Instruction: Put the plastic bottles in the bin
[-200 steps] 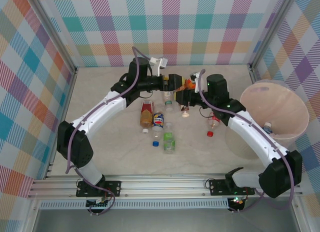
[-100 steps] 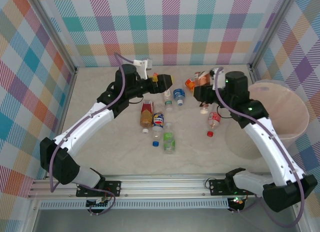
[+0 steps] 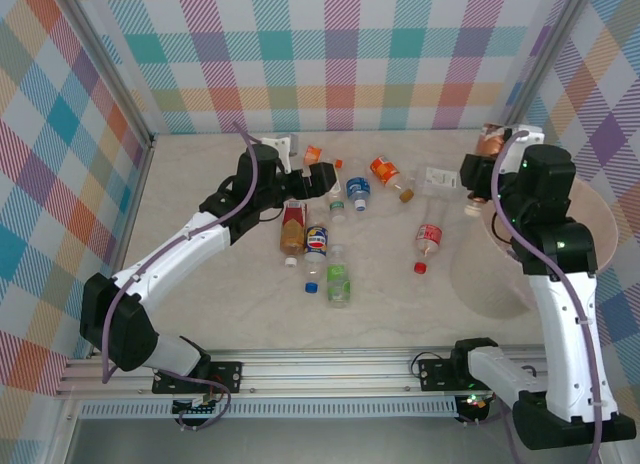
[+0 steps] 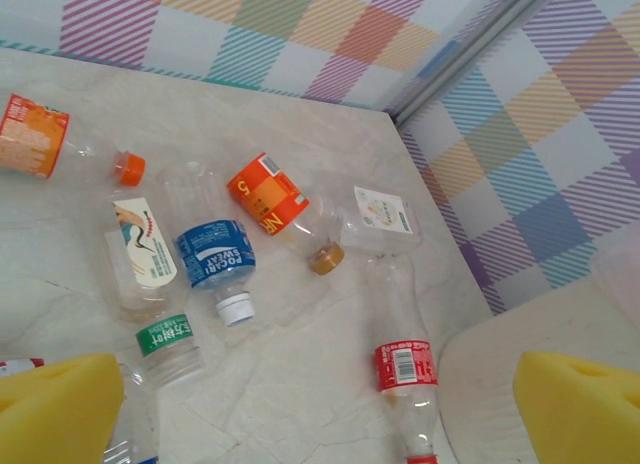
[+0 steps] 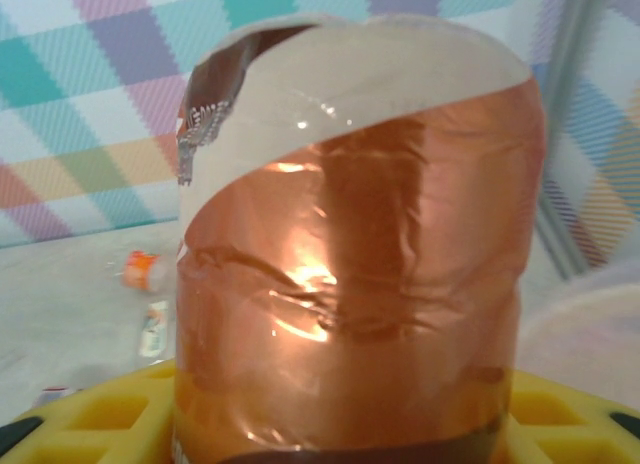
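My right gripper (image 3: 484, 162) is shut on a brown-labelled plastic bottle (image 3: 490, 142), held in the air at the back left rim of the pale pink bin (image 3: 598, 216). In the right wrist view that bottle (image 5: 350, 274) stands between the yellow pads (image 5: 70, 419). Several more plastic bottles lie on the table: an orange-labelled one (image 3: 384, 171), a blue one (image 3: 358, 192), a red one (image 3: 427, 240) and a green one (image 3: 339, 281). My left gripper (image 3: 322, 176) hangs open over the back of the cluster, its yellow pads (image 4: 55, 409) wide apart near the small green-labelled bottle.
Checked walls close the table at the back and both sides. A corner post (image 3: 512, 94) stands behind the bin. The right arm (image 3: 560, 284) crosses over the bin's left half. The rail (image 3: 320, 369) with both bases runs along the near edge.
The right arm lifted the brown-labelled bottle from the table's middle and swung it right to the bin. The left arm drew back to the left, still open.
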Tool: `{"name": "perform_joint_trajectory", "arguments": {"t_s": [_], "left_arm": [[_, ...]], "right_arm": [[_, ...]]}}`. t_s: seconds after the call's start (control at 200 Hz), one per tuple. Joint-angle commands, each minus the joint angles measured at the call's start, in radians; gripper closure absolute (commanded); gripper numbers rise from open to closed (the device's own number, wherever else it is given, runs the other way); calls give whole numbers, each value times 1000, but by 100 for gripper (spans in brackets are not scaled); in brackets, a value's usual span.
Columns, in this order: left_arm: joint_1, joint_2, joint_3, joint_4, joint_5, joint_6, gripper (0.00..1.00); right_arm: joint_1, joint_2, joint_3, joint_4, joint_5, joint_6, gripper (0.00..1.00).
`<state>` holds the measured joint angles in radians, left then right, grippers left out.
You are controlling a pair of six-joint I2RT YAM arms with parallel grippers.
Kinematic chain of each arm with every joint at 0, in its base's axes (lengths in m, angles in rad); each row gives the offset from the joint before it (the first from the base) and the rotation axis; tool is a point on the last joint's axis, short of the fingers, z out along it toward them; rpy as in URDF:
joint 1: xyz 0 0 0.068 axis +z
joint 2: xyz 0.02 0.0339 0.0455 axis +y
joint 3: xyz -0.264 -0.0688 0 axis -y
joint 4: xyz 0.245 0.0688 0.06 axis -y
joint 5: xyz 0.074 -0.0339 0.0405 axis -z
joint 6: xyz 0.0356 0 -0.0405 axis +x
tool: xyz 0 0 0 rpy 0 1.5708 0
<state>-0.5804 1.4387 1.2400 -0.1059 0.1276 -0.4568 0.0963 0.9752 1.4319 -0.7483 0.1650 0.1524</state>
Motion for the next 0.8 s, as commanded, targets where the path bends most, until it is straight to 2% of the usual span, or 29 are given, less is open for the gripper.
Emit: {"name": "perform_joint_trajectory", "arguments": {"t_s": [0.0, 0.22, 0.485, 0.645, 0.795], "left_arm": [[-4, -4, 0, -30, -41, -4, 0], [-4, 15, 1, -40, -56, -14, 0], [5, 24, -18, -36, -70, -25, 0], [13, 4, -60, -31, -141, -48, 0], [17, -10, -86, -44, -213, -83, 0]], "right_arm": [[-43, -13, 52, -104, 73, -39, 46], [-142, 11, 95, -191, 235, -90, 47], [-216, -20, -68, -111, 253, -72, 46], [-221, -45, -182, -87, 234, -43, 46], [-221, -60, -259, -50, 152, -38, 43]]}}
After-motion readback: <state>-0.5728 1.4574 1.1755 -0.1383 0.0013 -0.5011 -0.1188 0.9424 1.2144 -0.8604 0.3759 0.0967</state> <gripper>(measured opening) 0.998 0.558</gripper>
